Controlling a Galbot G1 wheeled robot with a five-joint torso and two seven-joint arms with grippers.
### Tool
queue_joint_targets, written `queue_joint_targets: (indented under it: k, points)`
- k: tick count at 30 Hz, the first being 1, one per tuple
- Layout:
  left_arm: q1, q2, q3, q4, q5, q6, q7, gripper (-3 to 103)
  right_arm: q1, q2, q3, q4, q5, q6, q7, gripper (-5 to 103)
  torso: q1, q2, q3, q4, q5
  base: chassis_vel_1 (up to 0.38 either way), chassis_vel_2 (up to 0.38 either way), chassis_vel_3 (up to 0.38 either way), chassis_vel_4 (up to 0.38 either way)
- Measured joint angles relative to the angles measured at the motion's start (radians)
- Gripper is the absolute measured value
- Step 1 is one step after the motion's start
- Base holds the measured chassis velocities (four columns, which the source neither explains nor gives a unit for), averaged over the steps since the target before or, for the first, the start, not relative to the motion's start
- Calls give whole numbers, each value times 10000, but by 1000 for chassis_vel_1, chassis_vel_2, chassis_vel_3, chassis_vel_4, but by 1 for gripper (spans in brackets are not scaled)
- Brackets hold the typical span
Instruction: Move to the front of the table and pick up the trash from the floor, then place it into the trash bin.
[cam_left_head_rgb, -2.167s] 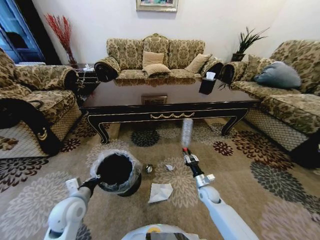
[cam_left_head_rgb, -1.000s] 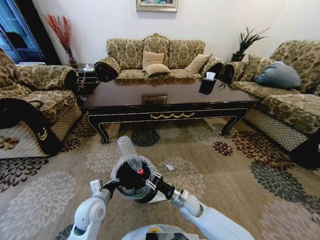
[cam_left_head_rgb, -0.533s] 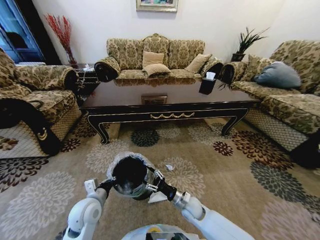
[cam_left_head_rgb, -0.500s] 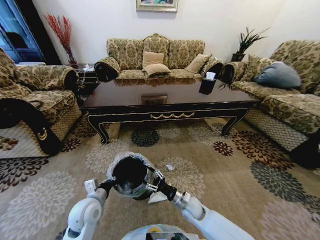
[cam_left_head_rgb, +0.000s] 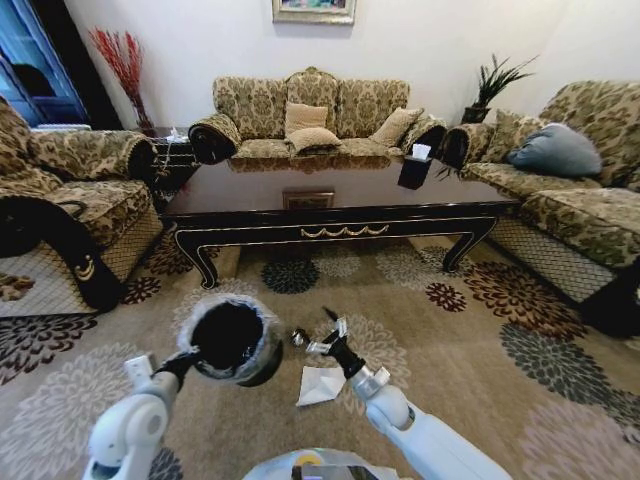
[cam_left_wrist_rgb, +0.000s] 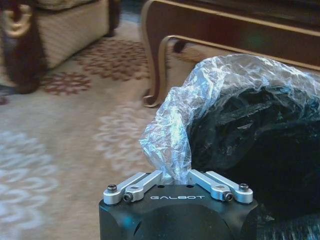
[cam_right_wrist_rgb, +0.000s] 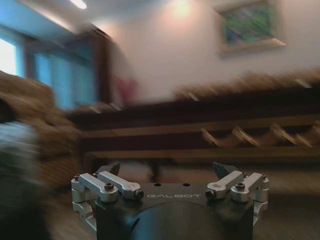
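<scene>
My left gripper (cam_left_head_rgb: 187, 361) is shut on the bag-lined rim of the black trash bin (cam_left_head_rgb: 228, 338) and holds it just above the floor (cam_left_head_rgb: 450, 380). The left wrist view shows this gripper (cam_left_wrist_rgb: 172, 173) pinching the translucent bag at the trash bin (cam_left_wrist_rgb: 250, 145). Right of the bin my right gripper (cam_left_head_rgb: 328, 332) hangs open with nothing in it; the same right gripper (cam_right_wrist_rgb: 169, 171) points toward the table (cam_right_wrist_rgb: 200, 130). Trash lies on the carpet: a crumpled white napkin (cam_left_head_rgb: 320, 384) and a small silvery ball (cam_left_head_rgb: 297, 337). The table (cam_left_head_rgb: 330, 215) stands ahead.
Sofas (cam_left_head_rgb: 310, 115) ring the table on three sides. A black tissue box (cam_left_head_rgb: 414, 170) stands on the tabletop. Open carpet stretches to the right of my arms.
My right gripper carried a plastic bottle over the bin and let it go inside. It has since drawn back to the right, open. My left arm swung the bin back leftward.
</scene>
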Motion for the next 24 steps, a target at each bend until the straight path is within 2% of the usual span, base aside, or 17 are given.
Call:
queue_joint_targets:
  k: [2,4,8,12,13,14,15,19,24]
  points:
    - [12,50,-135,61,-72,0,1,2,-13,92,23,-87,42,-148,226,100,0,1,0,0,0,0,0,0,0]
    - [53,274,-838,328,-503,-1,-1,2,-112,555,87,-321,426,-591,1031,100,0,0,0,1,3,0,0,0,0]
    - [114,413,-1441,534,-802,-15,1,2,-217,954,122,-433,708,-852,1353,100,0,1,-1,0,2,0,0,0,0]
    - [213,572,-2152,756,-1429,-13,-65,2,-175,1550,134,-814,739,-1568,2346,100,0,0,0,0,-1,0,0,0,0]
    - [213,572,-2152,756,-1429,-13,-65,2,-175,1550,134,-814,739,-1568,2346,100,0,0,0,0,-1,0,0,0,0]
    - [273,621,-2403,810,-1633,-11,-81,2,-10,1924,147,-1219,956,-1986,3018,100,0,1,-1,-2,2,0,0,0,0]
    - [297,633,-2495,836,-1663,-12,-85,2,71,2065,170,-1426,1075,-2088,3156,100,0,0,-1,-2,5,0,0,0,0]
    - [411,620,-2713,891,-1678,-3,-92,2,419,2502,329,-2283,1359,-2282,3289,100,0,0,0,3,2,0,0,0,0]
    - [528,542,-2843,836,-1689,-1,-93,2,860,2914,465,-3296,1452,-2548,2997,100,0,1,0,1,2,0,0,0,0]
